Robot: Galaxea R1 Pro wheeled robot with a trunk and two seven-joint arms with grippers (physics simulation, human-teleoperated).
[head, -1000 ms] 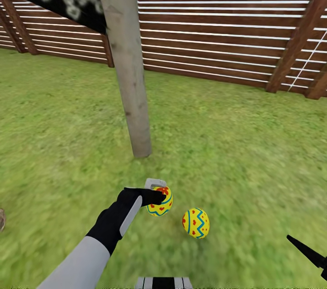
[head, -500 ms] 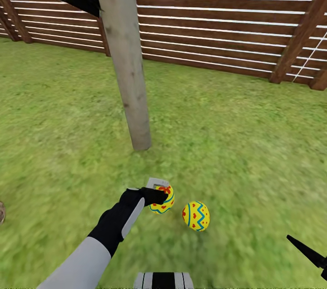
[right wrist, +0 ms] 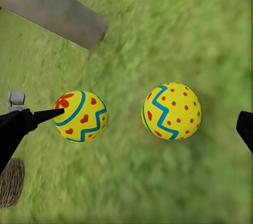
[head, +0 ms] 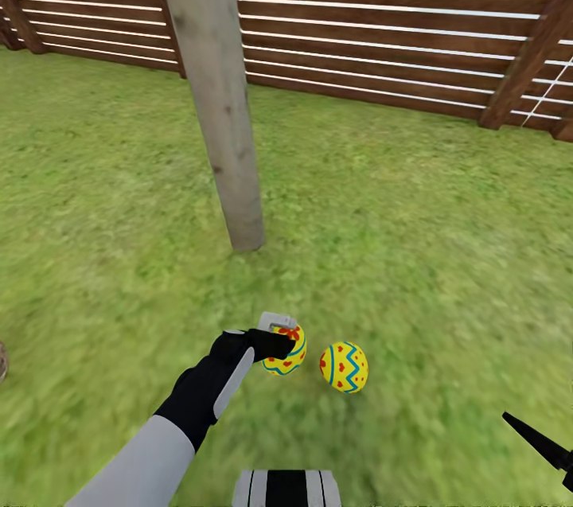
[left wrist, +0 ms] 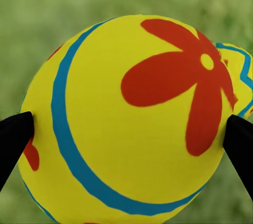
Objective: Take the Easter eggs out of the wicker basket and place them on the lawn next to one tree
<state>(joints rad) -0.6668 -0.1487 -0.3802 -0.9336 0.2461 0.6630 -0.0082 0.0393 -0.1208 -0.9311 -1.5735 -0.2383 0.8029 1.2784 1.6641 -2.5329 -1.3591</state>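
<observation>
My left pincer (head: pixel 278 338) is clenched on one Easter egg (head: pixel 286 351), low over the lawn (head: pixel 414 212) a short way in front of the tree (head: pixel 223 117), whose pale, bare trunk rises from the grass between me and the fence (head: pixel 382 21) of brown horizontal slats. Along my left wrist I see that egg (left wrist: pixel 132 124) up close: yellow, with a red flower and a blue band, and a black fingertip (left wrist: pixel 13 139) pressed against each of its sides, so the grip is firmly on it. I cannot tell whether the held egg touches the grass or hangs just above it. A second egg (head: pixel 344 367) lies free on the lawn just beside the held one, on its right, with a gap of grass between them; it shows a blue zigzag and red dots and hearts. From my right wrist both eggs appear side by side, the held one (right wrist: pixel 80 116) with my left pincer's tip on it and the loose one (right wrist: pixel 171 110) apart from it, with the foot of the trunk (right wrist: pixel 52 8) nearby. At the edge of that same view a bit of the wicker basket (right wrist: pixel 10 182) peeks in, well apart from the eggs. My right pincer (head: pixel 545 447) hovers off to the right of the eggs, grasping nothing; its fingers look spread wide.
</observation>
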